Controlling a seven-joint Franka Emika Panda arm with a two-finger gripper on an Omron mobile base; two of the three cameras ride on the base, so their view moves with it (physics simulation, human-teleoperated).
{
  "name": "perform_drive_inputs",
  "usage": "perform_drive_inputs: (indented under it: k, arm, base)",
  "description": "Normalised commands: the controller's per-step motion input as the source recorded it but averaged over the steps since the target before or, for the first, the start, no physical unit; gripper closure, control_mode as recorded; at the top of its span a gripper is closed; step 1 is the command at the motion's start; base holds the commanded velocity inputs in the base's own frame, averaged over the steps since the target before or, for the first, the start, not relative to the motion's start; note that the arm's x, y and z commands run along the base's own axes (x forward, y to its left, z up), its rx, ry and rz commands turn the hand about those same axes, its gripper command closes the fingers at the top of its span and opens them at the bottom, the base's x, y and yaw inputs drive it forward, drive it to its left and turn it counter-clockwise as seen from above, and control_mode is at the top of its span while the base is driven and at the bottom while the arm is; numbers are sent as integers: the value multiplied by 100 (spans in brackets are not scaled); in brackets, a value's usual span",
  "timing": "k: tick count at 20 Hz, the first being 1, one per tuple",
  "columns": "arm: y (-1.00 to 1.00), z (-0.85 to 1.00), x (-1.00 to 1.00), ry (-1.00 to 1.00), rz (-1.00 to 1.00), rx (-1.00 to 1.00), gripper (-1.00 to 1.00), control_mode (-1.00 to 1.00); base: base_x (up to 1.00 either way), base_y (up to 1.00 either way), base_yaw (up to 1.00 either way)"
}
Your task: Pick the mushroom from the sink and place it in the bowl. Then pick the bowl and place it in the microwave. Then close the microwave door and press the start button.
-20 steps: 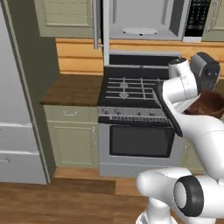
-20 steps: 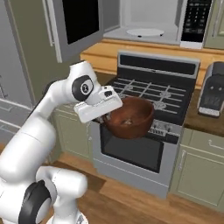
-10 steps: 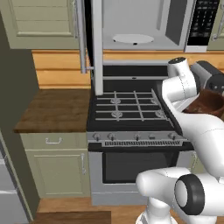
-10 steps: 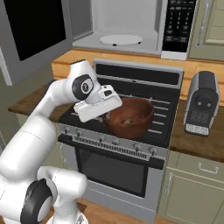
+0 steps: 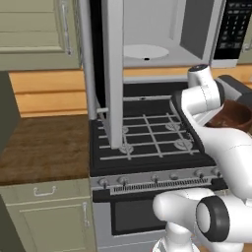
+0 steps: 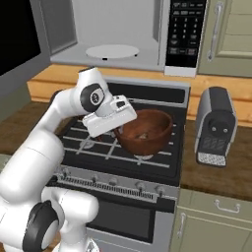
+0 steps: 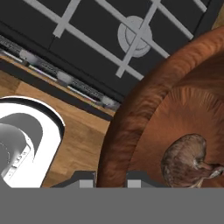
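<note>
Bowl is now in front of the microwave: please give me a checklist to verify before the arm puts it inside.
1. Mushroom lies inside the bowl: ok.
2. Gripper holds the bowl by its rim, one finger on each side of the wall: ok.
3. Microwave door is swung open: ok.
4. Microwave interior is free, with the white turntable plate bare: ok.
5. Bowl is raised to the level of the opening: not ok, it hangs lower, over the stove.
6. Bowl fits through the opening: cannot tell.
</note>
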Motion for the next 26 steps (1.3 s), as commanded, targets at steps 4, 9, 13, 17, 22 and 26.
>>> perform_drive_inputs:
  k: [4, 9, 13, 17, 22, 26]
  arm:
    - [0, 0, 0, 0, 0, 0, 100, 100]
    - [0, 0, 0, 0, 0, 0, 100, 100]
    - [0, 0, 0, 0, 0, 0, 100, 100]
    - [0, 0, 0, 0, 0, 0, 100, 100]
    - [0, 0, -25, -6, 7, 0, 100, -100]
    - [16, 11, -60, -9, 42, 0, 100, -100]
  base:
    - [57, 16, -22]
    - [18, 0, -7]
    - [4, 0, 0]
    - [0, 0, 0]
    - [-6, 0, 0]
    - [0, 0, 0]
